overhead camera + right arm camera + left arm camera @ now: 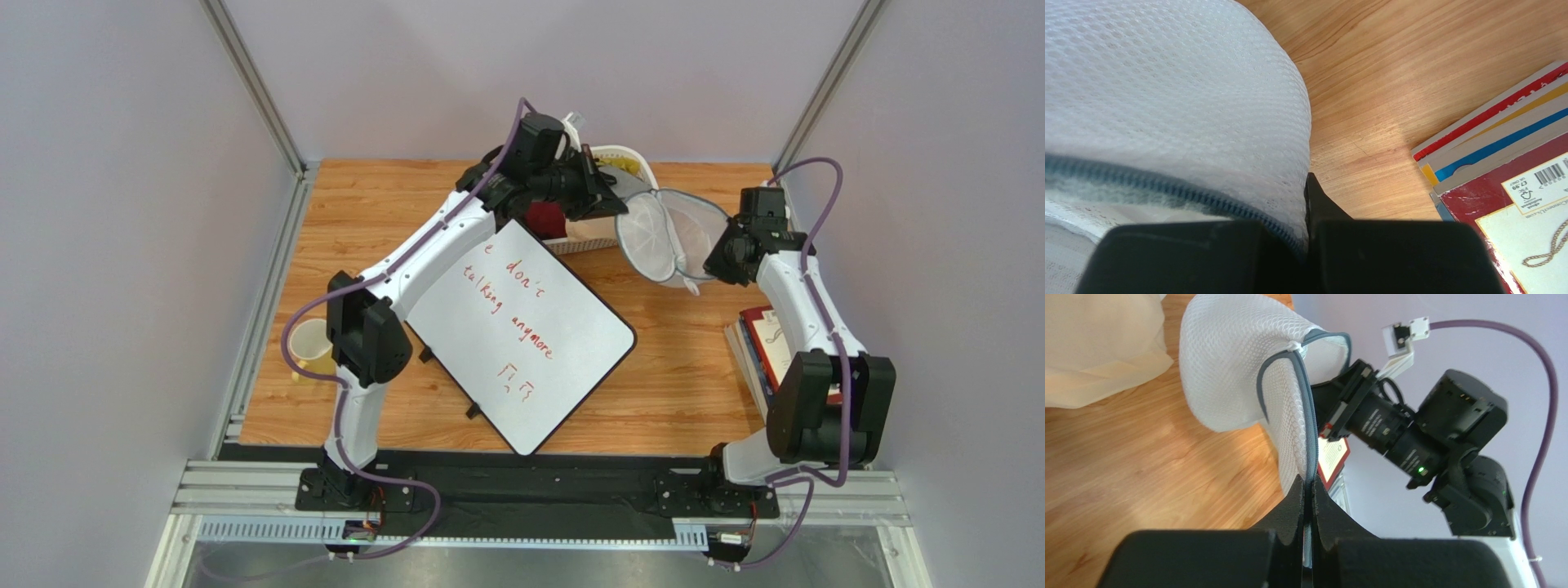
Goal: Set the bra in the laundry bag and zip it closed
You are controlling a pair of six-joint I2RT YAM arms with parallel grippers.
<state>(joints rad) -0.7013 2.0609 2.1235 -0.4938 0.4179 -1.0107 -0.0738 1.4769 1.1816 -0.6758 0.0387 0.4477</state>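
Handwriting in red marker on the white rectangular whiteboard (pixel 521 337) reads "don't talking anymore". The white translucent mesh laundry bag (pixel 669 233) with its grey zipper band hangs tilted over the wooden table (pixel 662 380). The left gripper (pixel 1308 489) is clamped on the zipper band, and the right gripper (pixel 1306 202) pinches the opposite rim. Grey walls (pixel 123 184) surround the table.

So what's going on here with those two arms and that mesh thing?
Both arms hold the white mesh laundry bag between them. The left gripper is pinched shut on its grey zipper band, and the right gripper grips the mesh on the opposite side. The zipper looks partly open. The bra is not visible in any view.
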